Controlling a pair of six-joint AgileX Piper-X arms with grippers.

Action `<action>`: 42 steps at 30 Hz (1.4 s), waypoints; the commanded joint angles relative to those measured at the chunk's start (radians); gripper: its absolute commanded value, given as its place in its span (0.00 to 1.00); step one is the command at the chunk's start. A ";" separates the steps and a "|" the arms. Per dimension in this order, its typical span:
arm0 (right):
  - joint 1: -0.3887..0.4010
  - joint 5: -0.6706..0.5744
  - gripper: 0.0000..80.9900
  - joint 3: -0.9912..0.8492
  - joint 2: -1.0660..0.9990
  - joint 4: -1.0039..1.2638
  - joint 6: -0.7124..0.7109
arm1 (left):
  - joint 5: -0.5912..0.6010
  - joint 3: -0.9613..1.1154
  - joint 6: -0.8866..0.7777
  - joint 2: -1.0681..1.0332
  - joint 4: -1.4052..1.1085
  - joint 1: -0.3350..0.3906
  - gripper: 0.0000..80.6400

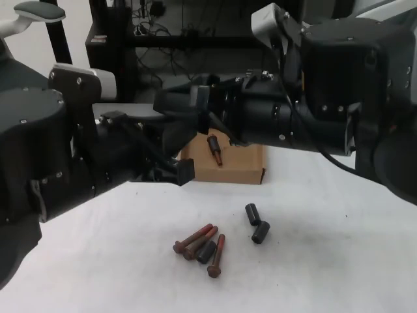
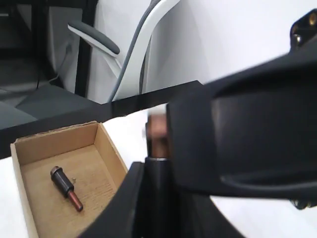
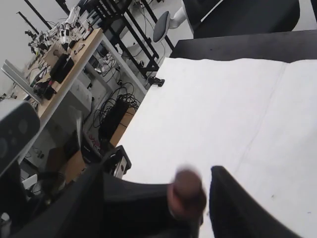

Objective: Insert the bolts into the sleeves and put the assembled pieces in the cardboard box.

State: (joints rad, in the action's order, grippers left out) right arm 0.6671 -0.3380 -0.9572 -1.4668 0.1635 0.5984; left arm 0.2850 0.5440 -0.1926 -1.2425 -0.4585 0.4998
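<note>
Bolt [image 3: 187,188], clamped inside left pincer [image 3: 166,178]

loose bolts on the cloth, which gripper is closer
Left, it seems. The left gripper hangs high just beyond the loose bolts, by a near corner of the cardboard box; the right gripper sits higher, over it.

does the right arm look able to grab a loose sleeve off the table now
Probably yes: the right gripper looks open. The loose sleeves lie uncovered on the table.
</note>
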 commanded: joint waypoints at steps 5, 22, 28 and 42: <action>-0.010 -0.012 0.77 -0.032 0.005 -0.001 -0.031 | -0.009 0.013 0.018 0.002 -0.045 -0.001 0.02; -0.074 -0.019 0.77 -0.030 0.059 -0.164 -0.070 | -0.029 0.013 0.045 0.002 -0.004 -0.050 0.02; -0.066 0.024 0.77 -0.012 0.141 -0.339 -0.175 | 0.038 0.043 0.217 0.000 0.160 -0.089 0.02; 0.008 0.303 0.77 0.193 0.402 -0.509 -0.234 | 0.029 0.409 0.384 -0.266 0.665 -0.077 0.02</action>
State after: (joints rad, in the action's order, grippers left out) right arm 0.6676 -0.0707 -0.7753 -1.0934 -0.3043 0.3971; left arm 0.3118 0.8685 0.1658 -1.4591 0.1279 0.4161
